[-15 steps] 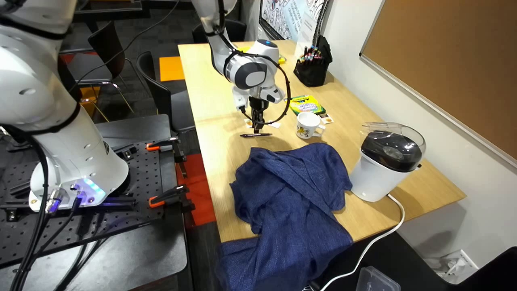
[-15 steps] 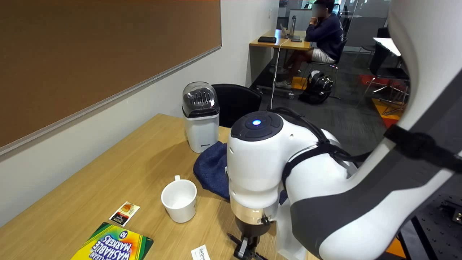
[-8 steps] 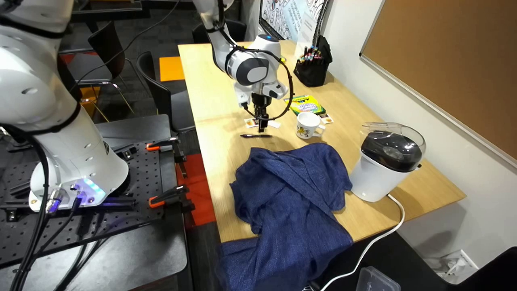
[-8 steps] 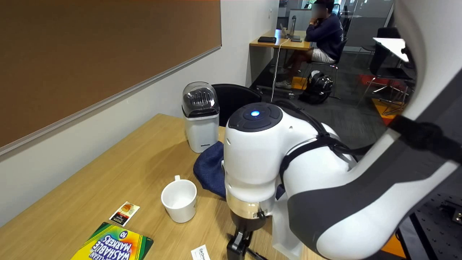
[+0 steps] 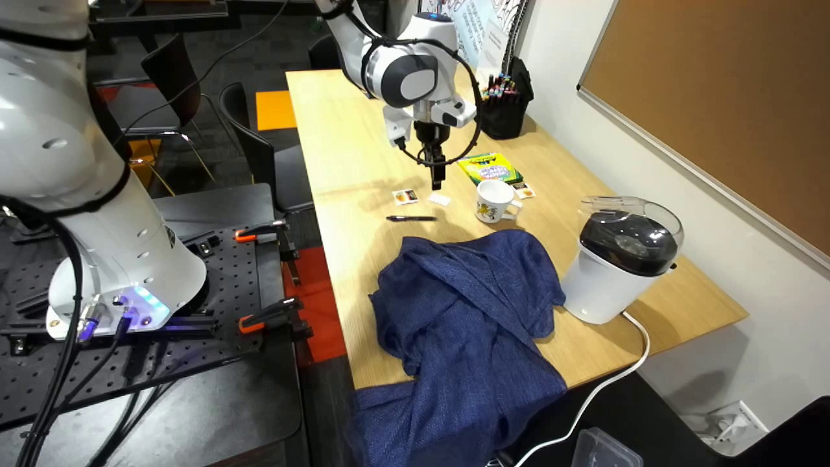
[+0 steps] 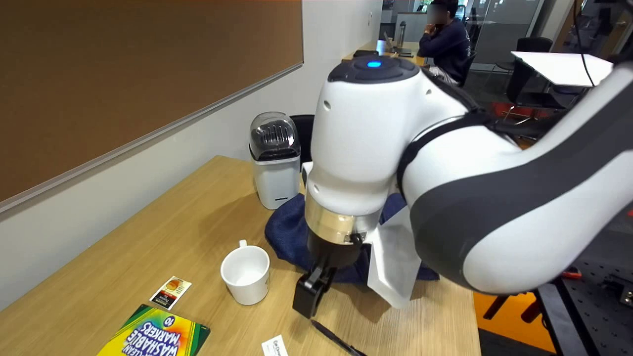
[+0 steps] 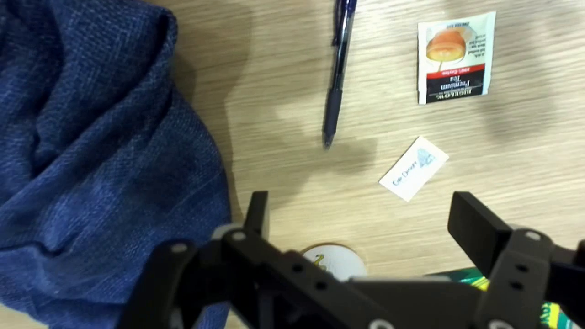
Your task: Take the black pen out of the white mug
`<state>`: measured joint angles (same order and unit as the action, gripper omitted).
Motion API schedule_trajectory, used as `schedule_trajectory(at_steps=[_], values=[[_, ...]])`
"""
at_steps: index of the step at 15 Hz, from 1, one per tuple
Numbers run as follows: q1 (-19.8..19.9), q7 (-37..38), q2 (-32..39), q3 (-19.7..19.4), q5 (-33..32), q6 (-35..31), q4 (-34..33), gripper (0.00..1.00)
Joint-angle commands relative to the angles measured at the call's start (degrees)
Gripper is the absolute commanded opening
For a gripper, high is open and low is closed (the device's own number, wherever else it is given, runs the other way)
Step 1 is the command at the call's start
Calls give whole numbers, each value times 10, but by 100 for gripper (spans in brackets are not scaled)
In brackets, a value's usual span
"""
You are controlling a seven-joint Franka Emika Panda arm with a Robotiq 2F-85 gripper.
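Now the gripper, spread wide, has risen away from the black pen

My jaws stand wide apart above the table. Along the robot-side long edge I have a clear strip of wood reaching to the black pen; a tea packet and a card near it lie flat, leaving room overhead. Toward one short edge the heaped blue cloth blocks me and spills over that edge. Bare wood parts the pen from the white mug, which stands toward the wall-side edge. The tall white machine, just beside the cloth, bars that side. Farther along the wall-side edge, past the flat marker box, the black holder rises.
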<state>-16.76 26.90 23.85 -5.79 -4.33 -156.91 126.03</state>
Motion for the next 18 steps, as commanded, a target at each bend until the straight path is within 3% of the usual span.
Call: schedule_trajectory(at_steps=[1,9,10,18], values=[[-21,50,-85,-30,-42,17,56,100],[19,66,-189,1,-77,14,121,100],[28,55,-155,9,-69,7,95,100],[39,53,-154,20,-67,6,97,100]])
